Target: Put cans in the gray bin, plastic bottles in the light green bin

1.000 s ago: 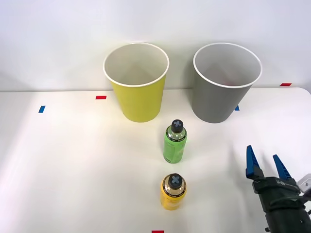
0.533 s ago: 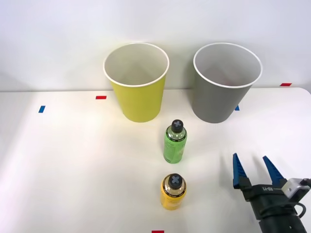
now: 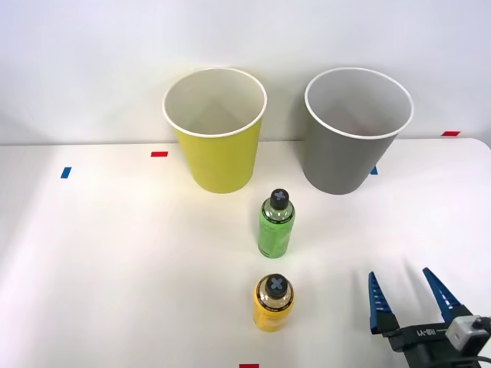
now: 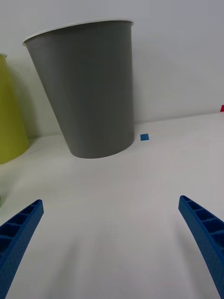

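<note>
at the near right corner of the table (image 3: 100, 253), the right gripper (image 3: 410, 297) sits low with its blue ribbed fingers (image 3: 375, 300) spread wide and nothing between them. it holds no load, so the wide spread looks like readiness to close around a bottle rather than a grip on anything.

the two plastic bottles stand upright in a short line down the middle of the table: the green bottle (image 3: 276, 225) farther off, the yellow bottle (image 3: 273, 302) nearer, apart from each other, black caps up. the yellow bottle is to the left of the gripper and the closer of the two, so it seems the likelier pick, though that is a guess.

at the far edge the light green bin (image 3: 216, 146) stands on the left and the gray bin (image 3: 350, 149) on the right, side by side with a gap, mouths open upward so things can be dropped in from above. from the wrist camera the gray bin (image 4: 88, 93) stands straight ahead between the open fingers (image 4: 18, 233), across bare table.

small red and blue tape marks (image 3: 159, 154) dot the tabletop, probably as layout guides.
</note>
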Motion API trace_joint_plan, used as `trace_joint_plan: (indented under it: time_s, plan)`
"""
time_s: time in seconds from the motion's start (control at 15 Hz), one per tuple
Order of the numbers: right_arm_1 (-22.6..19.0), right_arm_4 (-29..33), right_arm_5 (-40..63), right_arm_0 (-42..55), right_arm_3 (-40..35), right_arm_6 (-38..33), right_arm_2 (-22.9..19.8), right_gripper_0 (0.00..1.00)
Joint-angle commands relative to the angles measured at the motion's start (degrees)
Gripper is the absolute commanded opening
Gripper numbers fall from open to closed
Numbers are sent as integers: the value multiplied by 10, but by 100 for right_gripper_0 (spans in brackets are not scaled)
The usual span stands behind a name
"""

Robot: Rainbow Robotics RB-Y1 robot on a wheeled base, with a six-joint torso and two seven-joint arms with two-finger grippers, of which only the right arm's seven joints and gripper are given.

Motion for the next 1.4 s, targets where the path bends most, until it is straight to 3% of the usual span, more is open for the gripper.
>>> trace_joint_plan:
  time_s: [0.07, 0.67, 1.4]
  plan:
    - [1, -33, -7, 19, 0, -9, 6, 100]
    - [0, -138, -24, 63, 0, -26, 52, 100]
    - [0, -138, -35, 78, -1, -24, 53, 100]
